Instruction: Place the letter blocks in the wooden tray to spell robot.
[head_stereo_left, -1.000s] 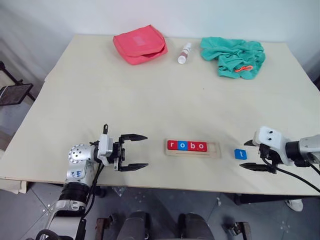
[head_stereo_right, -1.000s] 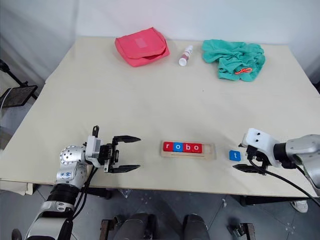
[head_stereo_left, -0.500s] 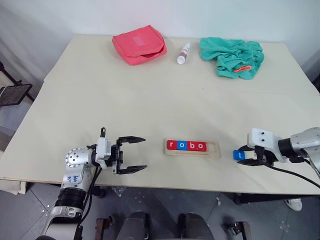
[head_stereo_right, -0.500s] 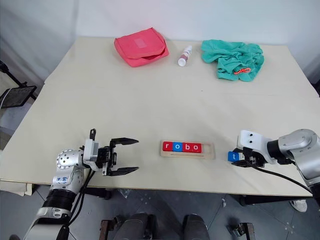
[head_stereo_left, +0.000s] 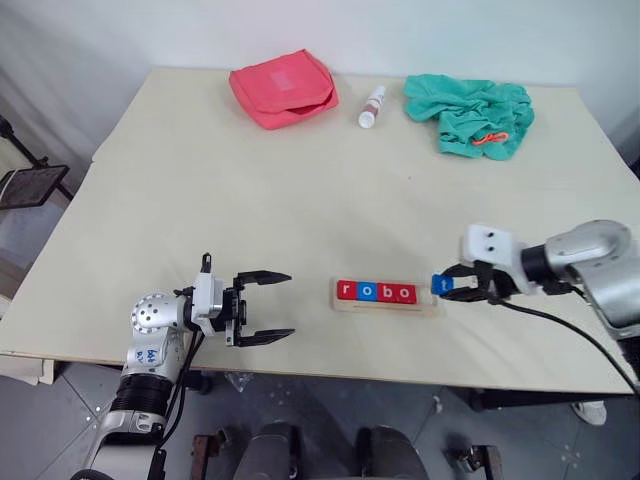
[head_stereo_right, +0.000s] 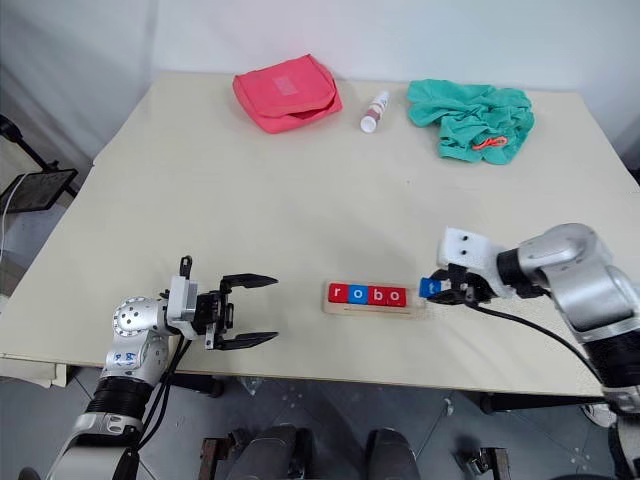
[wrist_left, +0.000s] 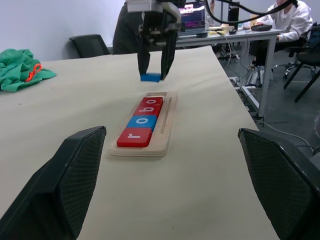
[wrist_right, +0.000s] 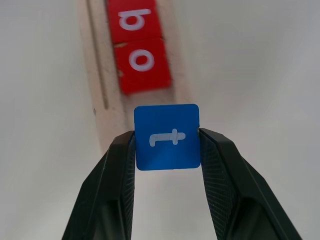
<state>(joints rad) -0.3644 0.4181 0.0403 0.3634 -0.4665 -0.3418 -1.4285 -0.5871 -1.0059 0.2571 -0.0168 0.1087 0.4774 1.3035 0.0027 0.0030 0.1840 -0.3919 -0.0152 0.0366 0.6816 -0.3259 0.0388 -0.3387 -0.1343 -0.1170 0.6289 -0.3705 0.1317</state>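
Blue t block (wrist_right: 167, 136) pinched by right gripper (head_stereo_left: 462, 283), seemingly above wooden tray (head_stereo_left: 386, 305).

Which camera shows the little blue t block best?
The right wrist view: the blue t block fills the middle, letter readable, pinched between the right gripper. The eye views show it small beside the wooden tray; the left wrist view, far off.

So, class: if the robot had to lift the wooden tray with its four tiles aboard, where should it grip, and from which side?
Probably from above, pinching the wooden tray across its narrow width at the bare end beyond the tiles: long sides parallel, thin and flat on the table.
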